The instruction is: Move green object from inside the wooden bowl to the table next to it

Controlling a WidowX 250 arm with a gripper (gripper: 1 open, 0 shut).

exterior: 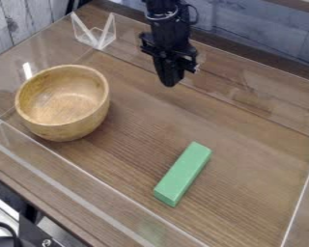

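Hanging over the far middle of the brown wood-grain surface (247,125), the black pincer (173,80) points straight down with its tip low above the wood, and nothing is between its fingers. The fingers look close together, but the view is too small and dark to say whether they are parted or fully closed; I cannot tell. The green object (183,174) lies flat on the surface toward the near right, a bright rectangular bar set at a slant, its upper end angled to the right. It is well apart from the pincer and also from the wooden bowl (63,101), which sits upright at the left side with its round rim and pale grain showing and nothing visible inside it. A low clear acrylic wall (119,220) runs around the edge of the surface, and a small clear acrylic piece (96,32) stands near the far left corner, behind the bowl and to the left of the arm.
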